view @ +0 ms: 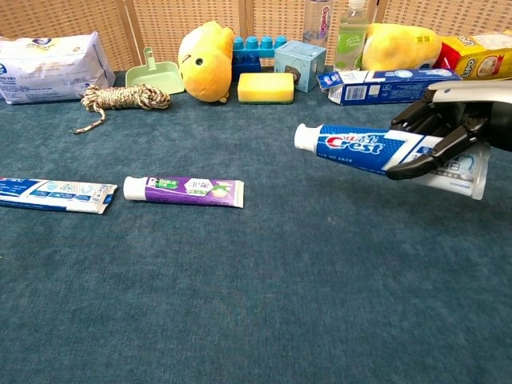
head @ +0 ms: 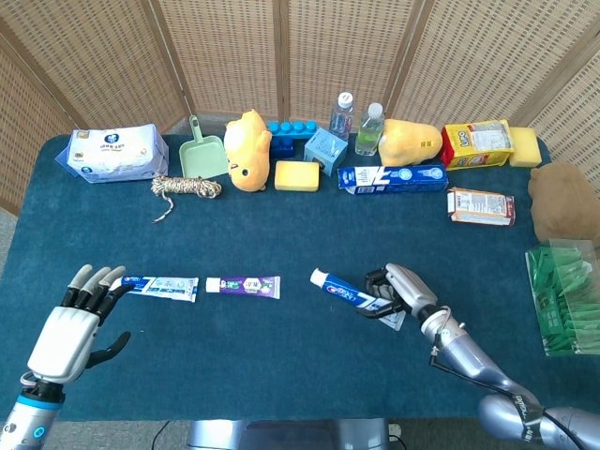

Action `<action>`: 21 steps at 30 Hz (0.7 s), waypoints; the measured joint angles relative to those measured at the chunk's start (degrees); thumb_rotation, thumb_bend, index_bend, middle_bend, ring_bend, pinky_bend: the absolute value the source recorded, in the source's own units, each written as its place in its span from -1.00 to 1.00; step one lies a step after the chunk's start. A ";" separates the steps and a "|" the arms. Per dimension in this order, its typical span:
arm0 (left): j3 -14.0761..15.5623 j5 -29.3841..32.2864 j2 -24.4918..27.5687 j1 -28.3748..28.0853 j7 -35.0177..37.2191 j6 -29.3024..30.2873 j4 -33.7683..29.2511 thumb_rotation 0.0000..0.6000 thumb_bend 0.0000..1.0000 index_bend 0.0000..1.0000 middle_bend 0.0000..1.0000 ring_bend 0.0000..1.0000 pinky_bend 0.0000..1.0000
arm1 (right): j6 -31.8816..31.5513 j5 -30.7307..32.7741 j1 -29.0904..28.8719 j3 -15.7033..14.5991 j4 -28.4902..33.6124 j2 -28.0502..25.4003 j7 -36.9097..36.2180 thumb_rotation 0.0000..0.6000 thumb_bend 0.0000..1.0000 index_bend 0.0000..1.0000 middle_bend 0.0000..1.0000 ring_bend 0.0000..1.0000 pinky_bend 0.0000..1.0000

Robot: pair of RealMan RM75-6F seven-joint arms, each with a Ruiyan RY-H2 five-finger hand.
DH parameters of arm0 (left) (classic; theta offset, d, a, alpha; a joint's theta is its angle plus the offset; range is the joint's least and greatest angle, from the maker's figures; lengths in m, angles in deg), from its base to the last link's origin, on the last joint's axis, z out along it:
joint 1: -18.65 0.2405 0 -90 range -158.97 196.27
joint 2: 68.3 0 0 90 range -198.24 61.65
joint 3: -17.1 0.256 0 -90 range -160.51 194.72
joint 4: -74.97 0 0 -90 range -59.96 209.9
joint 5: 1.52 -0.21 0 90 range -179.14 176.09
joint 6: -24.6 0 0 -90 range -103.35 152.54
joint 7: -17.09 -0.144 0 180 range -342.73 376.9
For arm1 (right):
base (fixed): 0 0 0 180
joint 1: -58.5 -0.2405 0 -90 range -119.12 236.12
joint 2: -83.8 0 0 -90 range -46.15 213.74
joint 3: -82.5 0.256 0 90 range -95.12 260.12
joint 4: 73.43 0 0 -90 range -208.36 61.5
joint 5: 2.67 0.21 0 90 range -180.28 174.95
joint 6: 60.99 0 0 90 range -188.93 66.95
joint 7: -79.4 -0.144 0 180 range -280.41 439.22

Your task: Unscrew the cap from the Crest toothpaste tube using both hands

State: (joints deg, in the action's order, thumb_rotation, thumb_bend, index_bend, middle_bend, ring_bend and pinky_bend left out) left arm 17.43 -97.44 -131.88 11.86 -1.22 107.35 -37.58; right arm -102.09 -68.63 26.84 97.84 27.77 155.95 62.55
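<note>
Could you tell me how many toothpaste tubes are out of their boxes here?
3: the Crest tube held by the right hand, the purple tube mid-table, and the blue-and-white tube near the left hand.
</note>
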 measured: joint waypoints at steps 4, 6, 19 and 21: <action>-0.80 0.68 0.33 -1.67 0.38 -2.18 -0.70 1.00 -0.52 -0.58 -0.76 -0.76 -0.87 | -0.92 -2.70 0.75 -0.47 1.10 -1.06 -2.20 1.00 -0.27 0.93 0.64 0.60 0.80; -1.50 1.58 0.62 -3.27 1.33 -4.51 -1.55 1.00 -0.52 -0.58 -0.76 -0.76 -0.86 | -1.54 -3.91 1.07 -0.90 1.68 -1.35 -2.60 1.00 -0.27 0.93 0.64 0.60 0.80; -8.10 14.21 0.16 -18.50 5.98 -24.81 -5.27 1.00 -0.52 -0.54 -0.76 -0.75 -0.79 | -5.06 -6.65 1.94 -3.67 3.93 -1.03 -4.72 1.00 -0.27 0.92 0.64 0.60 0.80; -9.31 17.19 -0.69 -21.43 6.62 -28.12 -5.24 1.00 -0.52 -0.53 -0.76 -0.75 -0.79 | -5.41 -6.84 2.00 -3.89 4.13 -0.90 -5.06 1.00 -0.27 0.92 0.64 0.60 0.80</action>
State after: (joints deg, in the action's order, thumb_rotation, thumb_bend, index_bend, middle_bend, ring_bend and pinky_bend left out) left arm 8.12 -80.25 -132.57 -9.57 5.41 79.23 -42.82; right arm -107.50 -75.46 28.84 93.95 31.90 155.05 57.50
